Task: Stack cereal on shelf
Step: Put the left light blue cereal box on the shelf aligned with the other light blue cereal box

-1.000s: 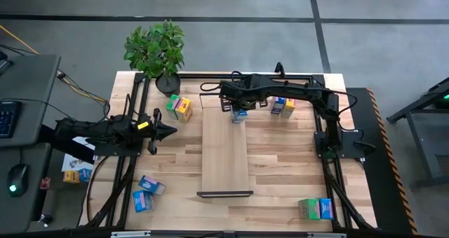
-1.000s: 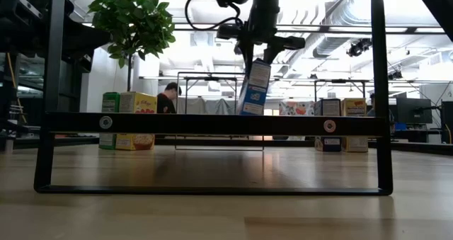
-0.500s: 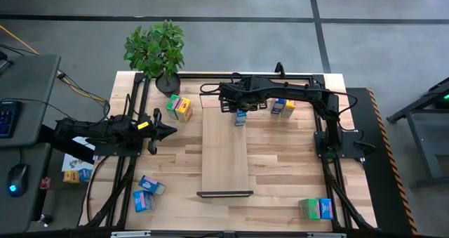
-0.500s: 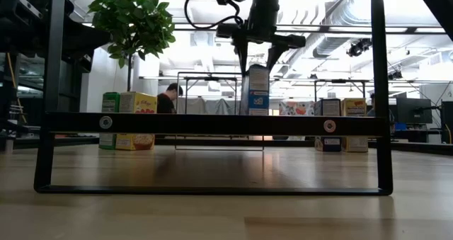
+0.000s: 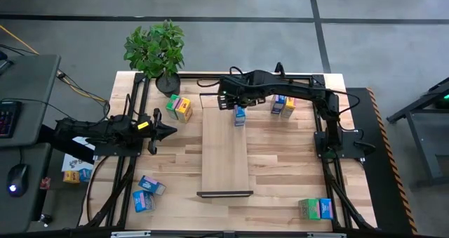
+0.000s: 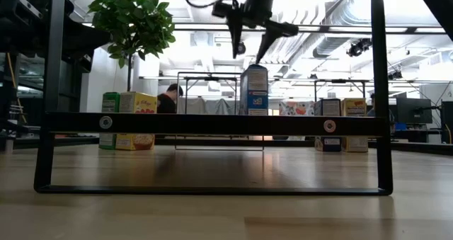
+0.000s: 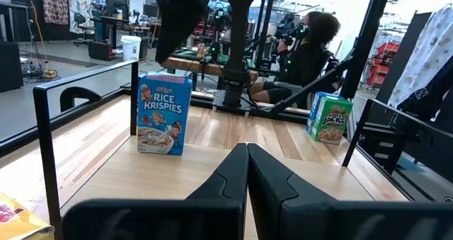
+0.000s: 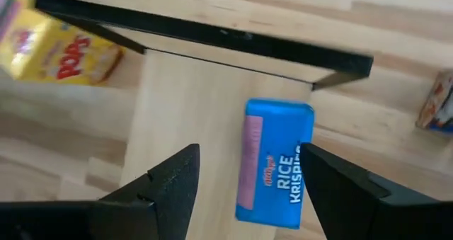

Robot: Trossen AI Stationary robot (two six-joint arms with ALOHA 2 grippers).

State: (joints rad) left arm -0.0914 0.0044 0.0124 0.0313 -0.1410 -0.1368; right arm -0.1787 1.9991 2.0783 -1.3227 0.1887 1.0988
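Observation:
The shelf (image 5: 223, 154) is a long light-wood board with black brackets, raised over the table's middle. A blue Rice Krispies cereal box (image 5: 240, 116) stands upright on its base on the shelf's far end; it also shows in the low view (image 6: 254, 90), the left wrist view (image 7: 164, 112) and the right wrist view (image 8: 276, 162). My right gripper (image 6: 249, 45) hangs open just above the box, clear of it, its fingers apart on either side (image 8: 248, 190). My left gripper (image 5: 168, 132) waits shut and empty at the table's left (image 7: 246, 169).
A green and a yellow box (image 5: 179, 108) stand far left beside a potted plant (image 5: 156, 52). Two boxes (image 5: 283, 107) stand far right, two blue ones (image 5: 146, 194) lie near left, two (image 5: 314, 208) stand near right. A person sits beyond the table (image 7: 304, 52).
My right gripper has set the blue box down: it hung tilted in the fingers, then stood upright on the shelf's far end. The gripper has let go and risen clear above it.

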